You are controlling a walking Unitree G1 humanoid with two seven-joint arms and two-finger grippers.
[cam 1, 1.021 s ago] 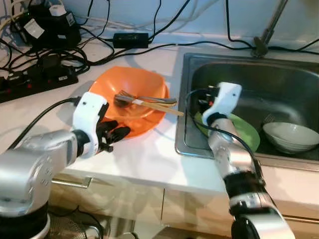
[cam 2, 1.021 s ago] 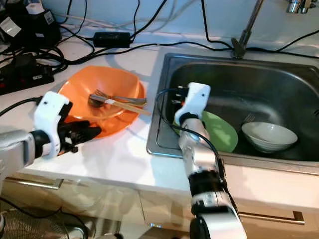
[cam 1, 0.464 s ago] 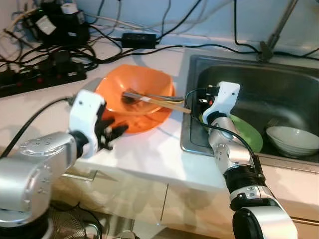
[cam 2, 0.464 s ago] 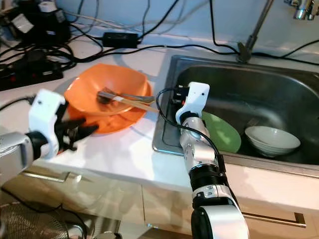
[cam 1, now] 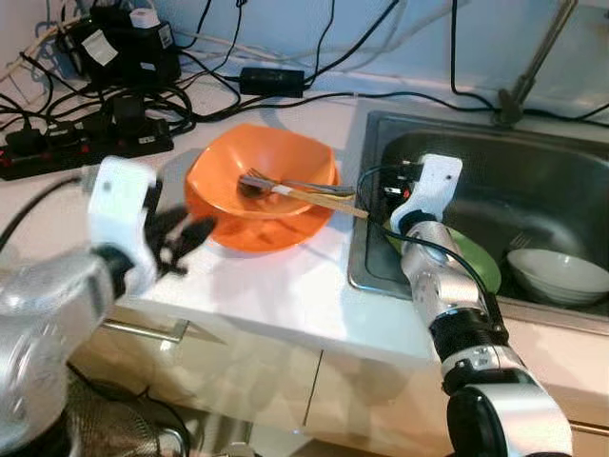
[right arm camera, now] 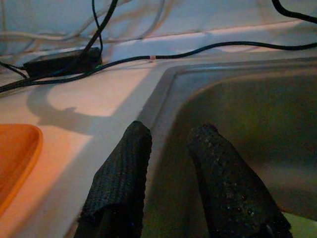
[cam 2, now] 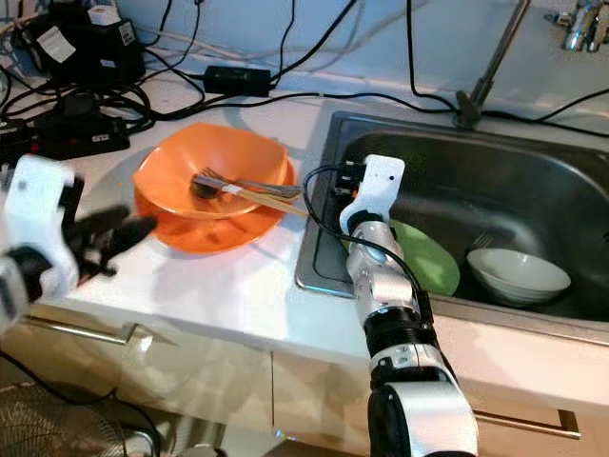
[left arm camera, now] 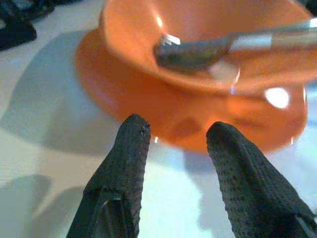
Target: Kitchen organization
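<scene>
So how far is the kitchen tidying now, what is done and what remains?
Done: a green plate and a white bowl lie in the sink. In hand: nothing; the left tool is open just short of the orange bowl, the right tool open at the sink's edge. Left: the orange bowl, with fork and chopsticks, sits on the counter.

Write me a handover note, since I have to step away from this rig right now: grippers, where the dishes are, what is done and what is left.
Left gripper: open, empty, just short of the orange plate on the counter.
Right gripper: open, empty, at the sink near its left rim.
An orange bowl sits on the plate, with a fork and chopsticks in it.
In the sink: green plate, white bowl.
Done: nothing visibly sorted yet.
Left: probably every dish.
</scene>
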